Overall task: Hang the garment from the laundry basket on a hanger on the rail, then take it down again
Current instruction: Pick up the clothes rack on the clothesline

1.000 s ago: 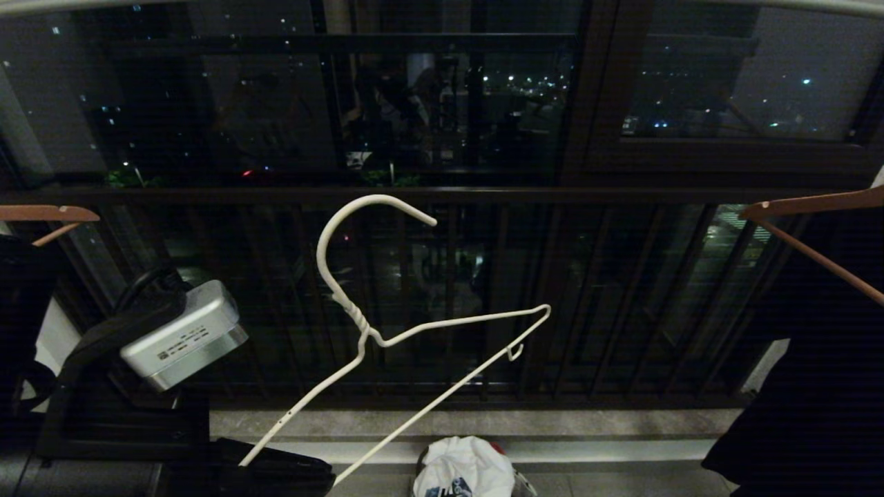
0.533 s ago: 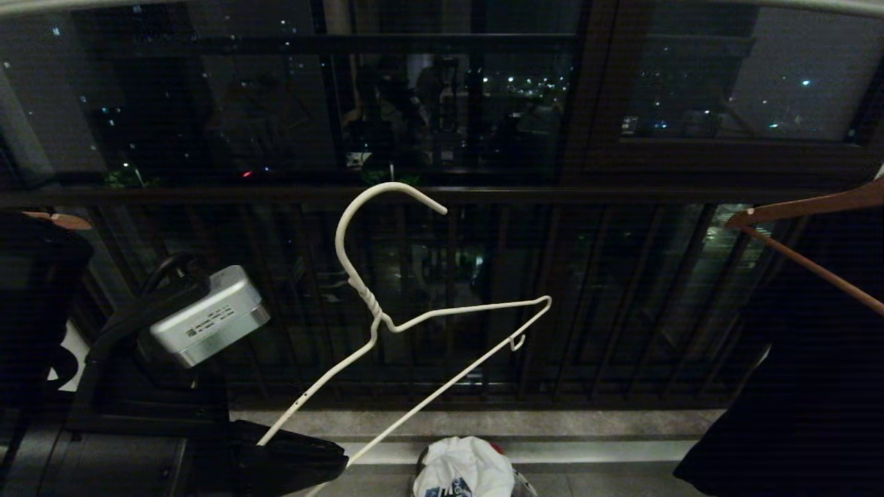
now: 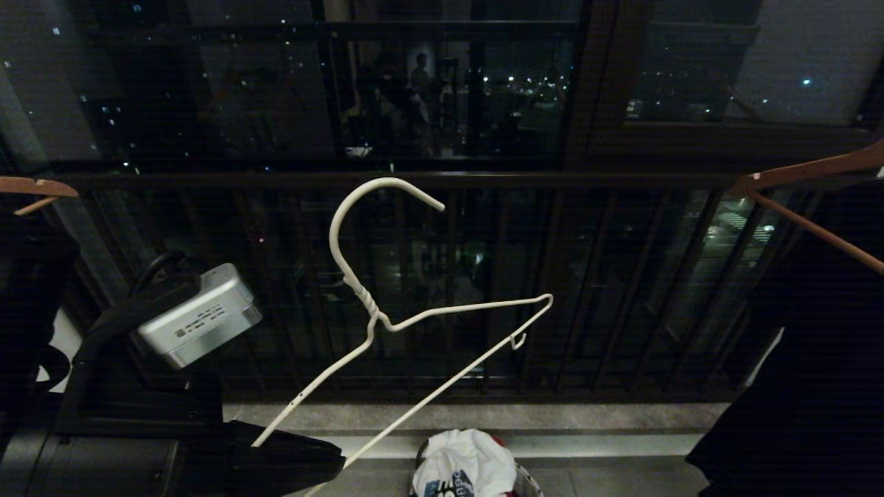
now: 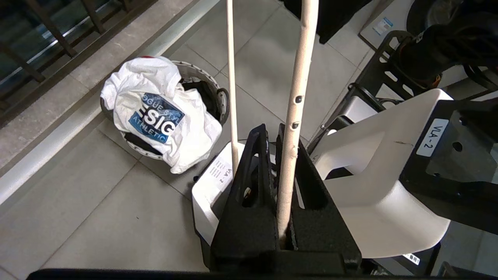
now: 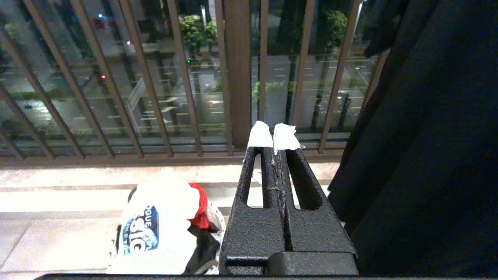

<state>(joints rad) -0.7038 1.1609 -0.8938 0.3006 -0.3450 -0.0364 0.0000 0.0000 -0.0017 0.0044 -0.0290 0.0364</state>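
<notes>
Clamping the white wire hanger (image 3: 387, 324) by one lower end, left gripper (image 4: 272, 136) holds it up; right gripper (image 5: 275, 137) sits closed, empty.

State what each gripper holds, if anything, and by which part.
The left gripper holds the hanger, clamped on one sloping shoulder wire near its lower end. The right gripper is shut on nothing.
</notes>
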